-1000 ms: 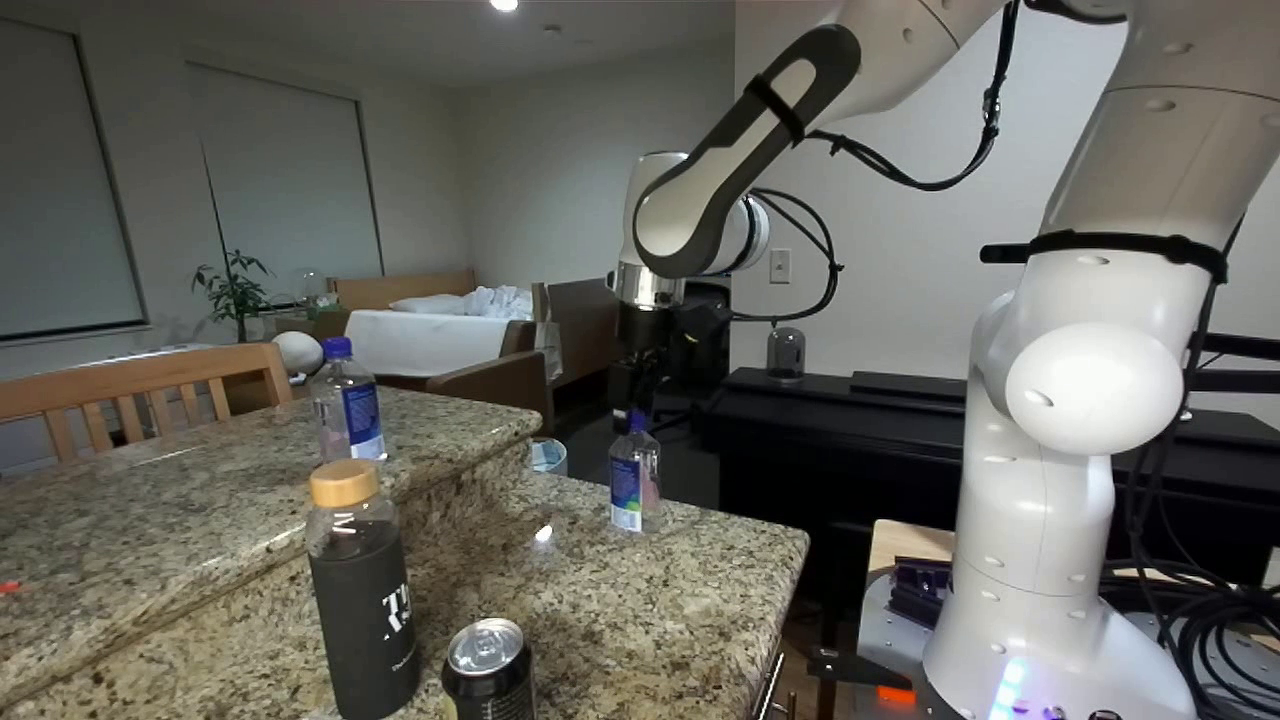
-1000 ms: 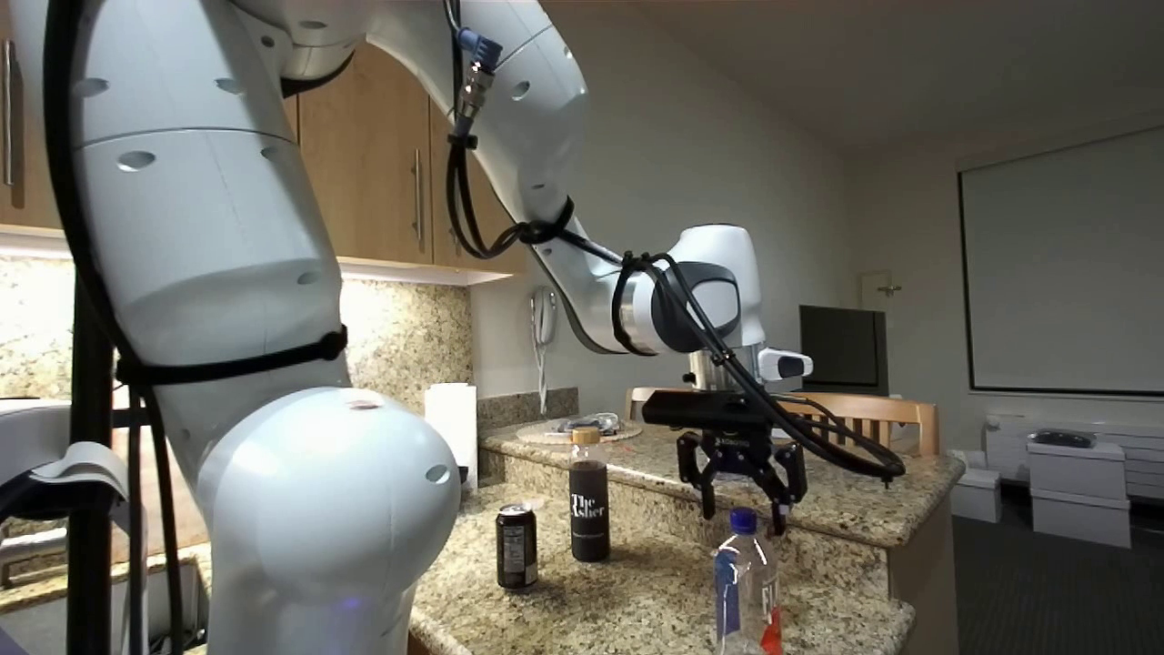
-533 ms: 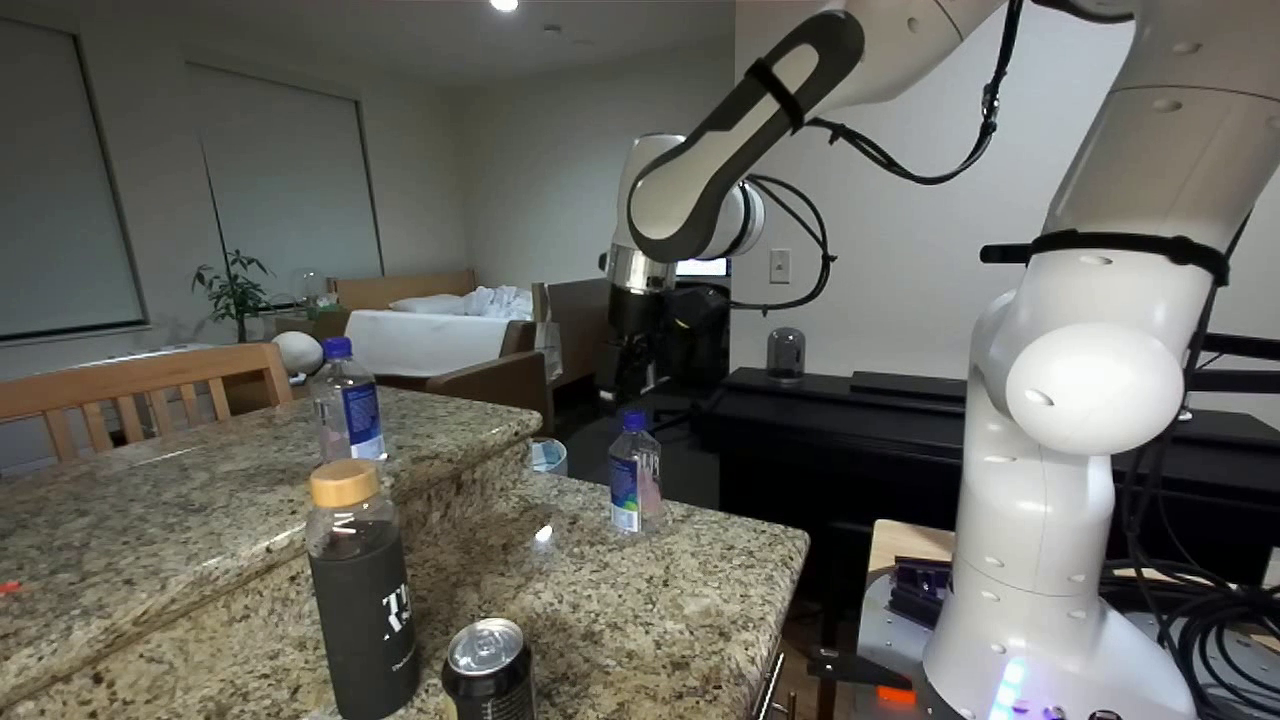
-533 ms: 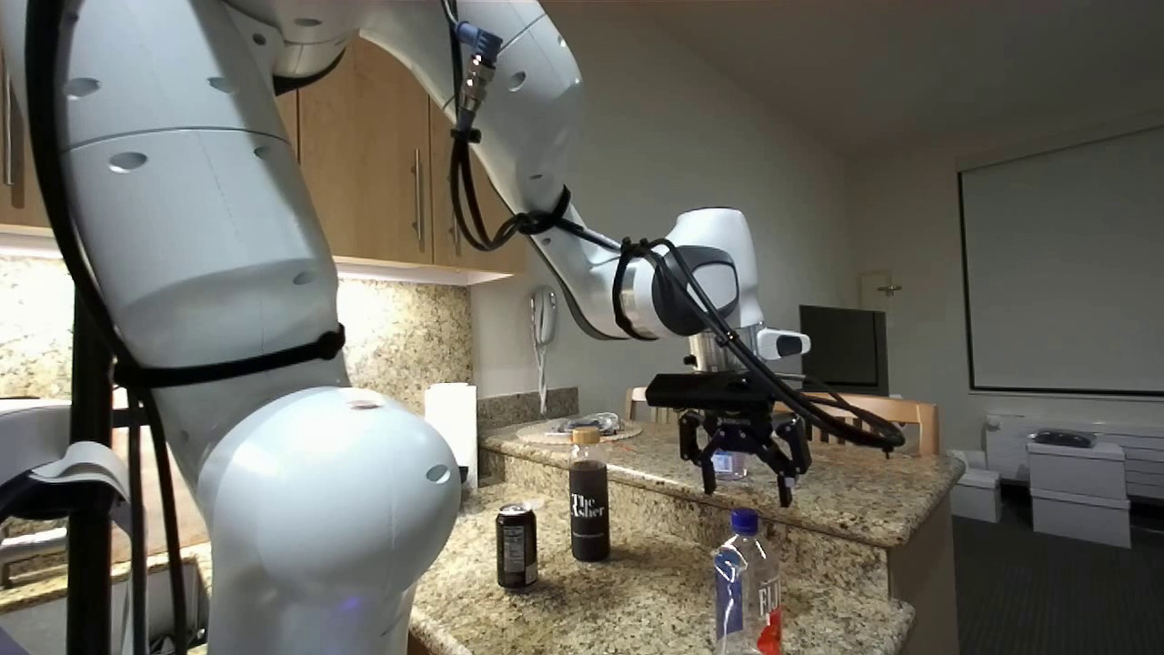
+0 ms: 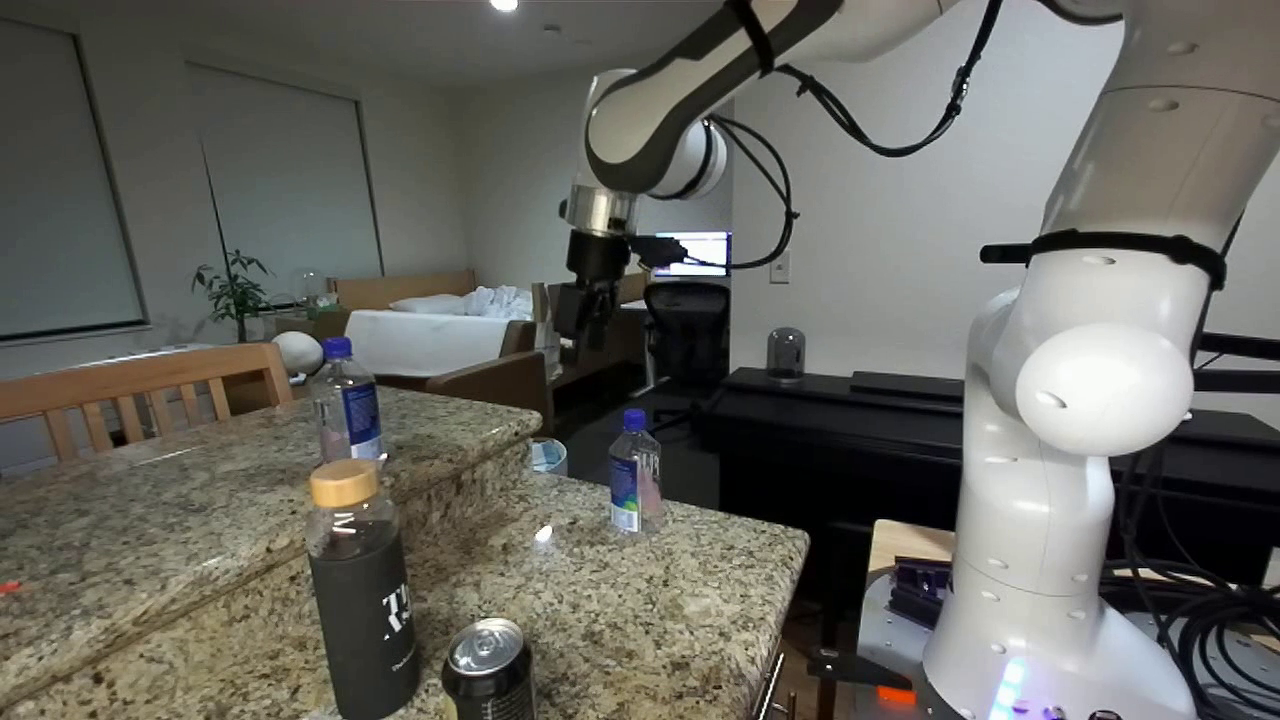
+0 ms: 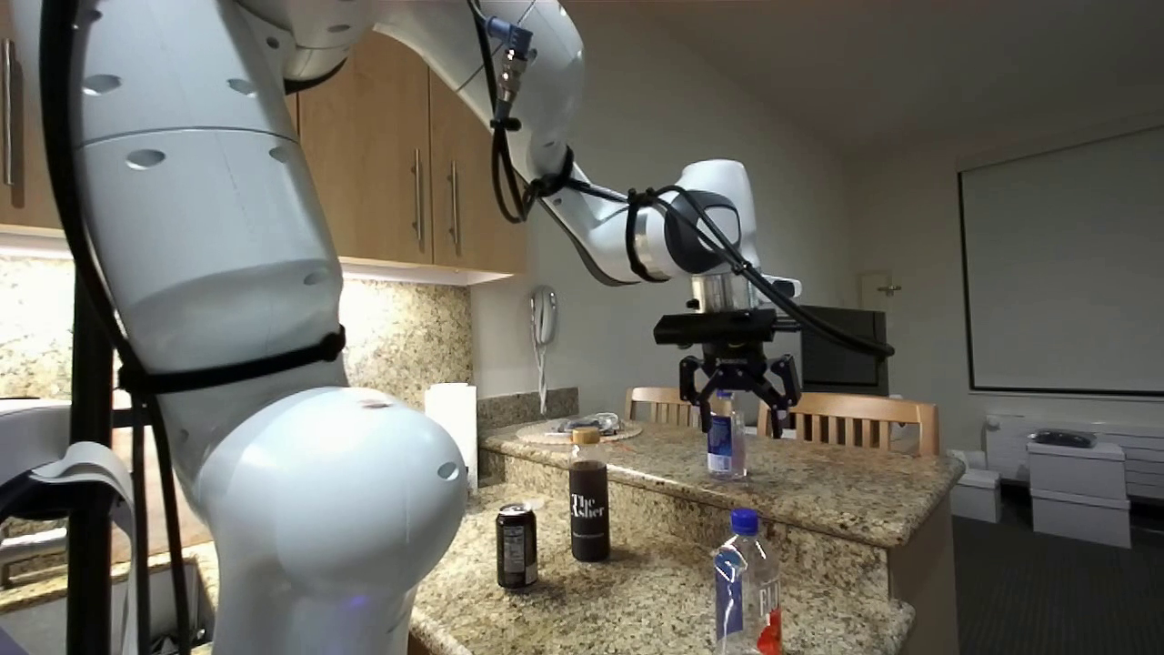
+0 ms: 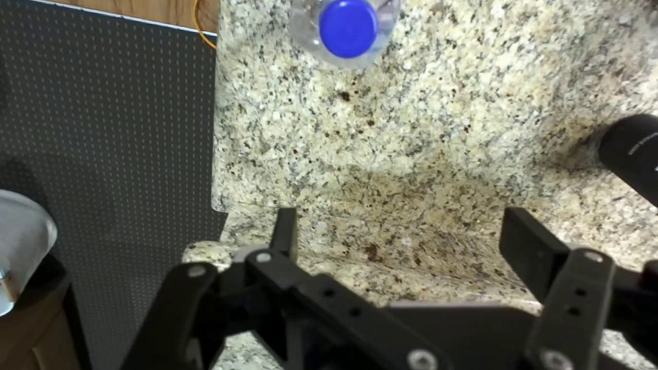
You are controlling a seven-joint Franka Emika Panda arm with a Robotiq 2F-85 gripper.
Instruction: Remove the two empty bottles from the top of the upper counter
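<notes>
Gripper point(image 6: 741, 425): jaws apart, unladen. In exterior view, upper bottle point(image 5: 350, 412) upright on upper counter point(image 5: 200, 490); lower bottle point(image 5: 636, 482) toward 3 o'clock. Both presumably light, squeezable, slick; advise gentle mid-body grip.

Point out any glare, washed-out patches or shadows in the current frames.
In an exterior view, a white glare spot on the lower counter and one arm joint nearly washed out; in an exterior view, the backsplash brightly lit under the cabinets; in the wrist view, a soft shadow beside the flask.
</notes>
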